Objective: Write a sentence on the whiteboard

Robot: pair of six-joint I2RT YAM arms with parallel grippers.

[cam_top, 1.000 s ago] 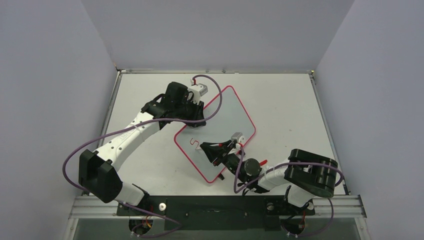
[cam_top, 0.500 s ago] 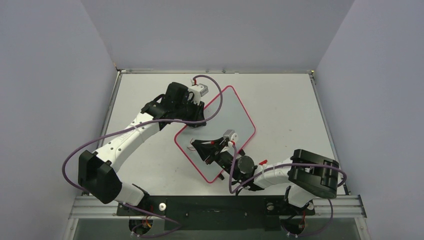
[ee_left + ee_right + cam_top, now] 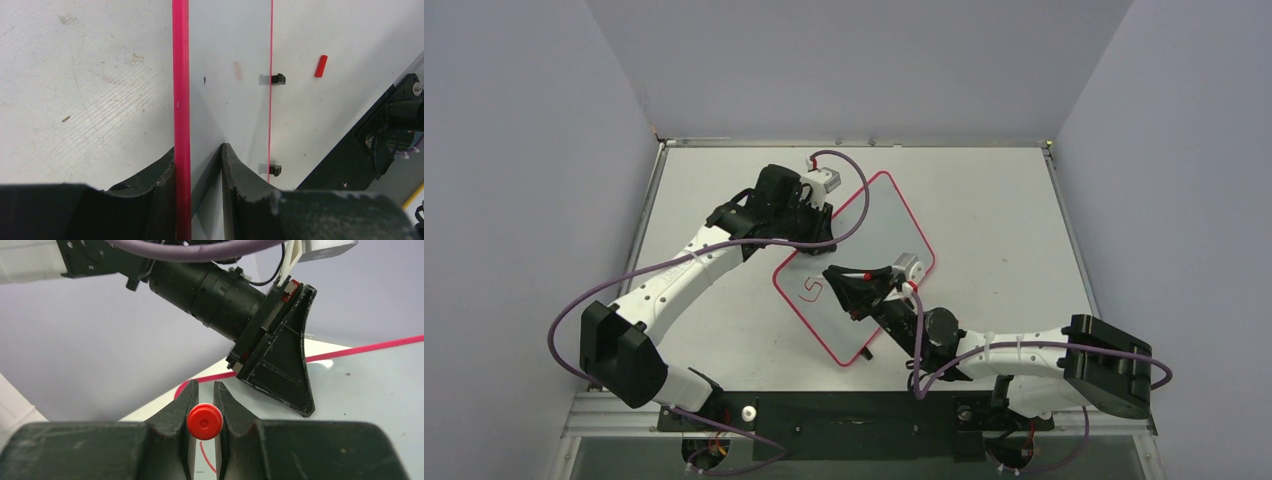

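The whiteboard lies tilted on the table, white with a thin red border. A red "S", the only lettering of the sentence that shows, sits near its left corner. My left gripper is shut on the board's upper-left edge; in the left wrist view the left gripper pinches the red border. To the right of the "S", my right gripper is shut on a red marker over the board. A red stroke shows beneath the marker.
Two small black clips sit on the board's far edge. A red marker cap lies on the table beyond that edge. The right arm's black body stands close by. Walls enclose the table on three sides.
The right gripper with the marker swept left over the "S", then came back up and right. The red letter now shows larger. The left gripper has not moved.
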